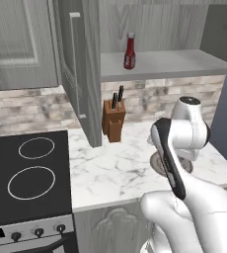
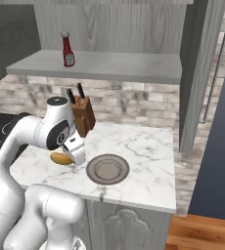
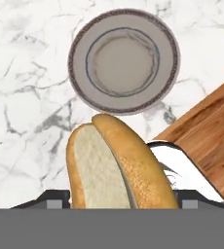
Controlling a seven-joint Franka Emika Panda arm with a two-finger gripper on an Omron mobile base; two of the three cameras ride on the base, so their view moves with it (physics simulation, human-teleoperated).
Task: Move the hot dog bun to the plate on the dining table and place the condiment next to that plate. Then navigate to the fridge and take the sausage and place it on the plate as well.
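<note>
The hot dog bun (image 3: 119, 165), tan with a pale cut face, fills the gap between my fingers, and my gripper (image 3: 123, 199) is shut on it. From the right base view the bun (image 2: 60, 158) and gripper (image 2: 73, 153) sit low over the near left corner of the marble counter (image 2: 144, 146). The condiment (image 1: 130, 52) (image 2: 68, 50), a dark red bottle with a pale cap, stands upright on the grey shelf (image 1: 174, 62) above the counter. The plate, dining table, fridge and sausage are out of view.
A small grey-brown round dish (image 2: 107, 169) (image 3: 123, 61) lies on the counter just beyond the bun. A wooden knife block (image 1: 114, 120) (image 2: 82, 117) stands at the back wall. A black stove (image 1: 26, 173) is on the left, beside a tall grey door (image 1: 81, 74).
</note>
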